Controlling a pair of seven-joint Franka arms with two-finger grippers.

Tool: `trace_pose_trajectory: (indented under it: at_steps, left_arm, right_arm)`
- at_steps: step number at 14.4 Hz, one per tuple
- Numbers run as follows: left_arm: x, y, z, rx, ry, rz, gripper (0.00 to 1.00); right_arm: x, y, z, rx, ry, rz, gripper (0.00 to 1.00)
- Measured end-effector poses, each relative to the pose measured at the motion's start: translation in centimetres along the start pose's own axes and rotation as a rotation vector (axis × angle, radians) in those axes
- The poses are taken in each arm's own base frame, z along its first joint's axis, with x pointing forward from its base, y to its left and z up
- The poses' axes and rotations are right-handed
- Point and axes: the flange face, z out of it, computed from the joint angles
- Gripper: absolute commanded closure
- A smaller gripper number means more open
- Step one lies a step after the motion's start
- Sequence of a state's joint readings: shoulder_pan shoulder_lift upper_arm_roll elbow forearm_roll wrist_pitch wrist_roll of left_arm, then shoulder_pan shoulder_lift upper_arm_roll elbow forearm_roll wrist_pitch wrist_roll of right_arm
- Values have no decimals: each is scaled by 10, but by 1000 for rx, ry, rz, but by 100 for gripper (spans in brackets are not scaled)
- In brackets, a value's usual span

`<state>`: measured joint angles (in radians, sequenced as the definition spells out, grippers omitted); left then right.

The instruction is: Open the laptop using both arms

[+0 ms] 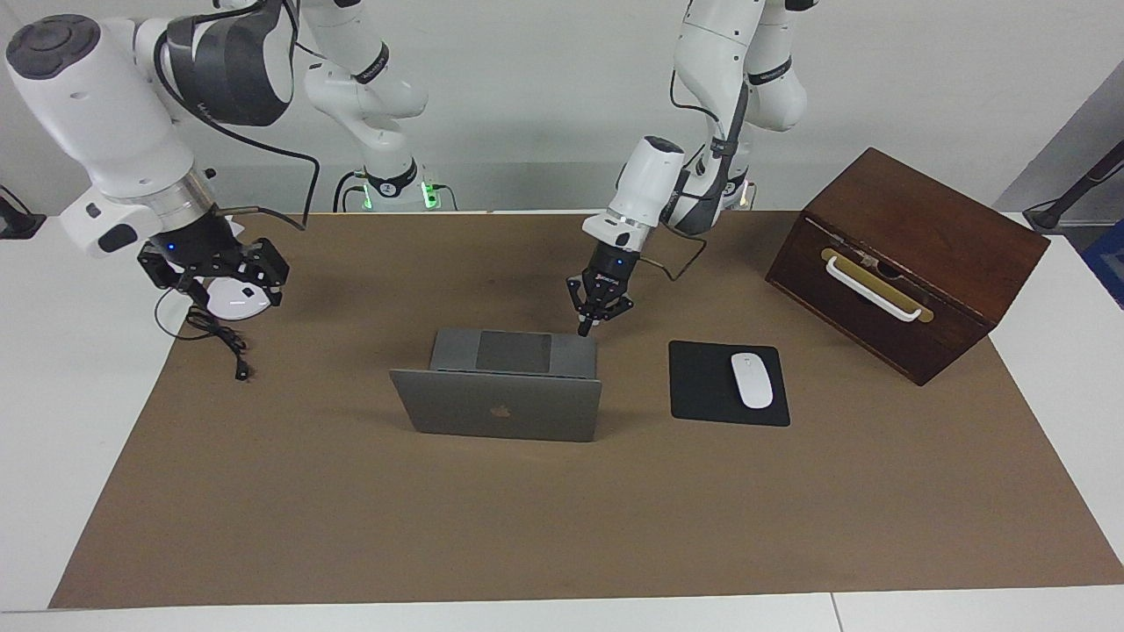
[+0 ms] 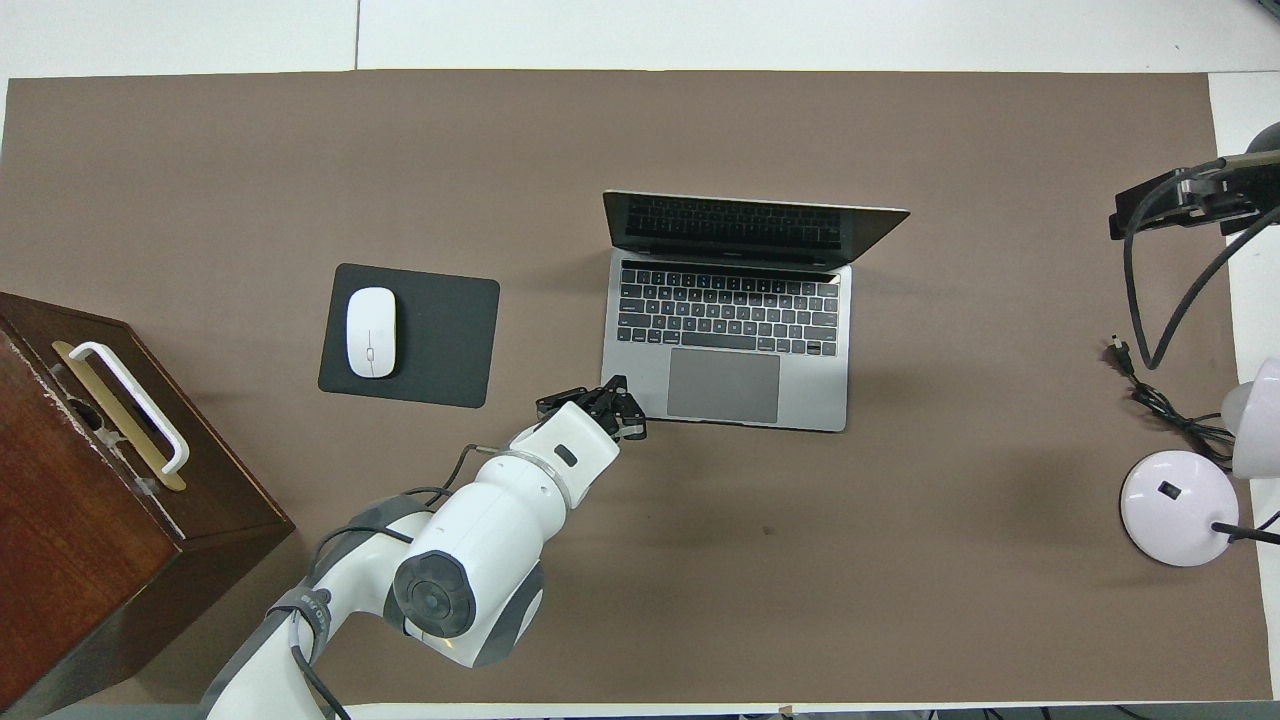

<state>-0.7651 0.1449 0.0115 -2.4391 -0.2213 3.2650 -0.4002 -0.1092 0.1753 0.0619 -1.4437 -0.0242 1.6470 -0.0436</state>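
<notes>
1. Markings: the laptop (image 1: 502, 391) carries a dark apple logo (image 1: 500, 410) at the middle of its lid. The key legends in the overhead view are too small to read. No other writing is legible.
2. Laptop position: it stands at the middle of the brown mat (image 1: 562, 527), lid raised to about upright.
3. Laptop orientation: the keyboard (image 2: 727, 308) and trackpad (image 2: 723, 385) face the robots. The lid's back faces away from them. The hinge line and the long axis run along the table from one arm's end to the other.
4. Mouse pad (image 1: 707, 386): a black pad lies beside the laptop, toward the left arm's end, apart from it. A white mouse (image 1: 752, 380) rests on it.
5. Wooden box (image 1: 904, 263): it sits past the mouse pad from the laptop, at the left arm's end. Its white handle (image 1: 874, 290) is on a brass-coloured plate.
6. Left gripper (image 1: 584, 329): it hangs over the laptop's corner nearest the robots, on the mouse pad side. The fingertips are together and grip nothing. They stand just above the deck edge; contact with it cannot be confirmed.
7. Right gripper (image 1: 213, 270): it is raised well apart from the laptop, at the right arm's end, farther out from the robots than a white round lamp base (image 1: 235, 300). Its fingers stand wide open. No object shows between them.
8. Black cable (image 1: 219, 338): it trails from the lamp base onto the mat and ends in a plug (image 1: 241, 374), well apart from the laptop.
</notes>
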Motion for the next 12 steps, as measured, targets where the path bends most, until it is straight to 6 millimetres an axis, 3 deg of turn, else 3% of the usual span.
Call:
trace_pose_trajectory:
  at_steps: [3, 6, 9, 12]
  left_arm:
    - [0, -5, 0, 27, -54, -18, 100]
    - [15, -20, -10, 70, -122, -59, 100]
    - [56, -34, -35, 123, -244, -115, 100]
    - [117, -47, -77, 148, -353, -114, 100]
  right_arm:
    - [-4, -6, -1, 21, -3, 47, 0]
    - [-13, -11, -2, 27, -9, 67, 0]
    - [-16, -15, -3, 30, -9, 81, 0]
    - [-17, -25, -5, 34, -8, 111, 0]
